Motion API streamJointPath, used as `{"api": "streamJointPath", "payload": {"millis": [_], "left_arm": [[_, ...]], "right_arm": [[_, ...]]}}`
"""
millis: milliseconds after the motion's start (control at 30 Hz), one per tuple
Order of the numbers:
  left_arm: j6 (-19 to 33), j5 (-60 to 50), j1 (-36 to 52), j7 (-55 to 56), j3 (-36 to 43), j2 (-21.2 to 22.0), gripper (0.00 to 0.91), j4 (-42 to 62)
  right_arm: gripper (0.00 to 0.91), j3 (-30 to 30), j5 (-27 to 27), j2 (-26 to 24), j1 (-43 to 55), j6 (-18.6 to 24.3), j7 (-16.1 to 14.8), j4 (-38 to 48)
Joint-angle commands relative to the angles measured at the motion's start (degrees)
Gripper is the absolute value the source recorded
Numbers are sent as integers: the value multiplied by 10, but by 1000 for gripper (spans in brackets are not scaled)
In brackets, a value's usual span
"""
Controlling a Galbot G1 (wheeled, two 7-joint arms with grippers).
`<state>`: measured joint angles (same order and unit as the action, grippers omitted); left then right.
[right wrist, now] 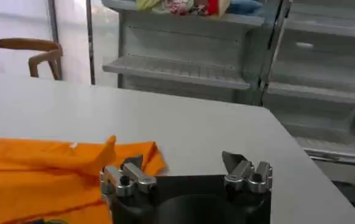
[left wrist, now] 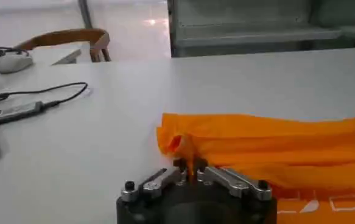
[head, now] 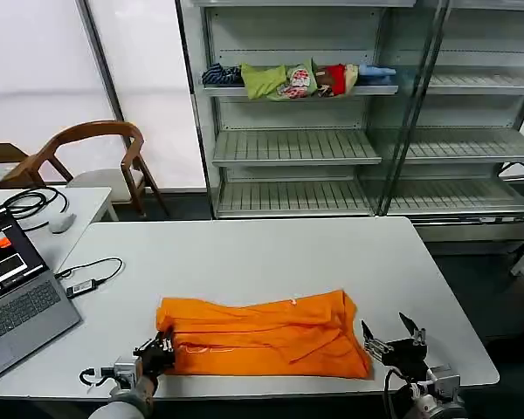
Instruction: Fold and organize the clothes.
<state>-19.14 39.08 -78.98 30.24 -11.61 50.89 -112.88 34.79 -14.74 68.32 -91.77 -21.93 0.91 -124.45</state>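
The orange T-shirt [head: 266, 336] lies folded into a long band across the near part of the white table [head: 244, 253]. My left gripper [head: 162, 347] is at the band's left end, shut on a pinch of the orange cloth [left wrist: 188, 159]. My right gripper [head: 391, 339] stands open just off the band's right end, over bare table. One of its fingers [right wrist: 131, 165] is beside the shirt's right corner [right wrist: 137, 155], and nothing is between the fingers.
A laptop [head: 13, 292] and a cable with adapter [head: 87, 281] lie at the table's left. A second small table with a mouse [head: 59, 223] and a wooden chair [head: 96, 157] stand behind. A metal shelf rack [head: 349, 131] holds a multicoloured heap of garments [head: 297, 80].
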Motion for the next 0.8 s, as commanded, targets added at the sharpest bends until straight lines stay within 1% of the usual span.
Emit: {"api": "streamJointPath", "payload": {"millis": [33, 200, 233, 400, 500, 667, 800], "left_arm": [[-1, -8, 4, -12, -18, -3, 10, 8], [-8, -9, 8, -26, -74, -28, 0, 19], [-8, -9, 8, -27, -81, -32, 10, 21], [-19, 5, 1, -34, -156, -57, 0, 43], [-23, 8, 1, -34, -189, -70, 10, 59], [-30, 14, -7, -35, -218, -80, 10, 63], [-33, 14, -2, -34, -208, -69, 10, 31]], "right_arm": [[907, 0, 0, -1, 4, 1, 0, 1], [907, -4, 0, -2, 12, 1, 0, 6], [907, -7, 0, -2, 15, 1, 0, 7], [907, -17, 1, -2, 25, 0, 0, 11], [907, -20, 1, -3, 33, 1, 0, 16], [907, -19, 0, -6, 43, 1, -1, 23], [907, -18, 0, -6, 43, 2, -1, 23]]}}
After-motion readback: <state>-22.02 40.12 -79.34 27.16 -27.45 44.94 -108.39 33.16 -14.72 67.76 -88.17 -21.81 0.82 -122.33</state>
